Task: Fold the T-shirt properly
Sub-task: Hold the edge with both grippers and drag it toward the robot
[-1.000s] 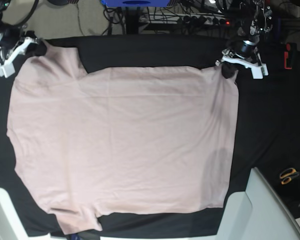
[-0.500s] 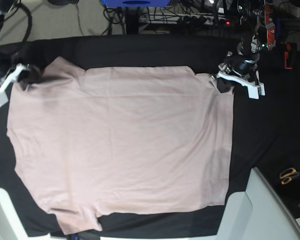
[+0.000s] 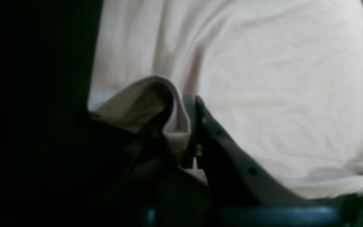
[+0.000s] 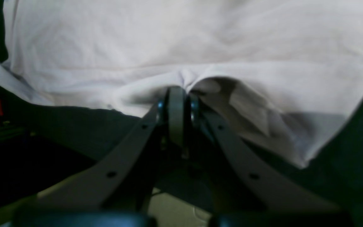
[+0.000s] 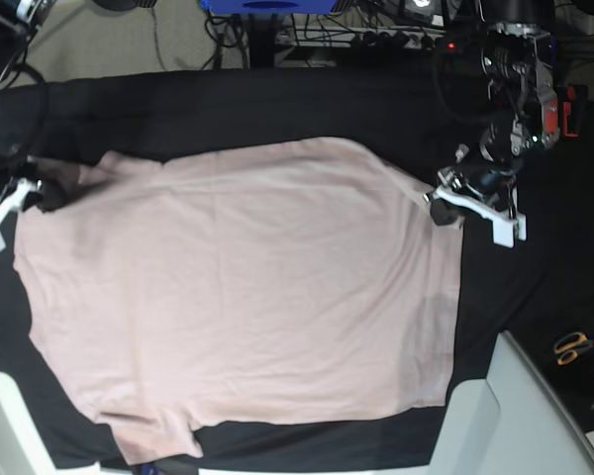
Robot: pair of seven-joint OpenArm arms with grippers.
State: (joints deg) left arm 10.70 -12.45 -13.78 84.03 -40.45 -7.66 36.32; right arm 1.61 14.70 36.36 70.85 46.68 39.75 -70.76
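T-shirt: lying spread over the black cloth, wrinkling along one edge, being pinched there by the clenched left gripper and right gripper.

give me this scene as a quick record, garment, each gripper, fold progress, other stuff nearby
garment: pale pink t-shirt, spread out, far edge drawn up
left gripper: shut on the t-shirt's far edge
right gripper: shut on the same edge, other side
fold progress: not folded yet, most of it lies flat
underneath: black cloth
nearby: orange-handled scissors
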